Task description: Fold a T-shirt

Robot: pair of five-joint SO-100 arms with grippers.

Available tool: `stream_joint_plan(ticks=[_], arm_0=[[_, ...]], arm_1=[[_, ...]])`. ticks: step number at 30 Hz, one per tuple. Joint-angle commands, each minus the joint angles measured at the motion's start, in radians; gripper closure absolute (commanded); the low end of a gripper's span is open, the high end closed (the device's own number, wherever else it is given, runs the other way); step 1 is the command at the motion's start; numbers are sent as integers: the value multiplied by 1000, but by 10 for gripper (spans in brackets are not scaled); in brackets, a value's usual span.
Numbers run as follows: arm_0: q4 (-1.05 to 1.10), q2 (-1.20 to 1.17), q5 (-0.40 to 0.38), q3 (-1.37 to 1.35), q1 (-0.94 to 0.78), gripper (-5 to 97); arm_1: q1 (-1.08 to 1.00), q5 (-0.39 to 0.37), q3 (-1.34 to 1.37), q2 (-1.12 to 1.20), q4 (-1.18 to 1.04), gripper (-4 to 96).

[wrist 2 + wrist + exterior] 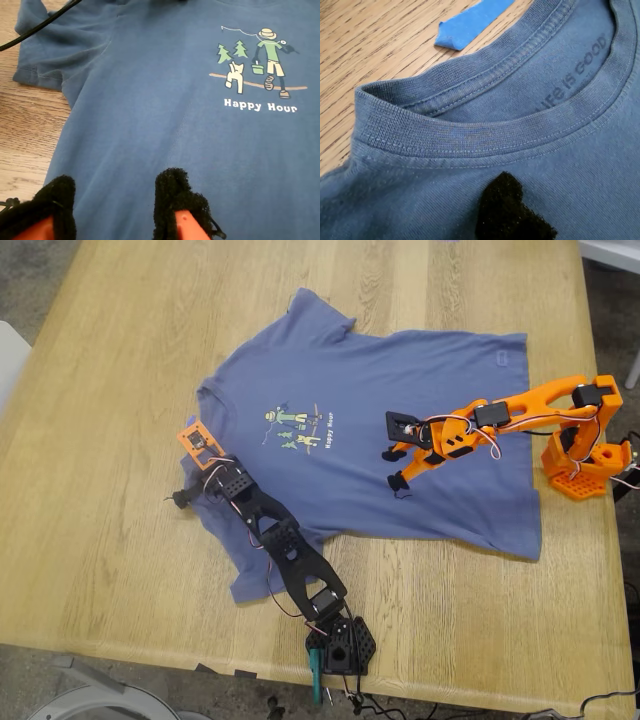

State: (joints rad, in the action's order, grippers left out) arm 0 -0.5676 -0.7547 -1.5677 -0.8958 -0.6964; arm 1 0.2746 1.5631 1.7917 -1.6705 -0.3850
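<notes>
The T-shirt [400, 430] lies flat, print up, on the table [90, 540]. My second gripper [120, 207] hovers parted over its body; my first gripper [512, 212] (state unclear) is at the collar. Soft, limp cloth: pinch hems.

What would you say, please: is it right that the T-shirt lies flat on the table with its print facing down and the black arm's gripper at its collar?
Not quite: the print faces up, not down. The exterior view shows it on top of the T-shirt, which lies flat on the table. My first gripper, on the black arm, is indeed at the collar.
</notes>
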Motion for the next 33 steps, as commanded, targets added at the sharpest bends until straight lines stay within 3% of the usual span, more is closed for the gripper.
stream_joint_plan(ticks=[1, 11, 24, 33], arm_0=[[-31, 2, -9, 156, -34, 258], [-225, 92, -35, 278, -52, 332], [-324, 147, -84, 278, -97, 455], [-318, 229, -135, 341, -72, 631]], arm_1=[[3, -15, 5, -34, 18, 668], [-9, -29, 26, -48, 25, 675], [-14, -63, 97, -95, 21, 677], [-8, -86, 126, -94, 40, 684]])
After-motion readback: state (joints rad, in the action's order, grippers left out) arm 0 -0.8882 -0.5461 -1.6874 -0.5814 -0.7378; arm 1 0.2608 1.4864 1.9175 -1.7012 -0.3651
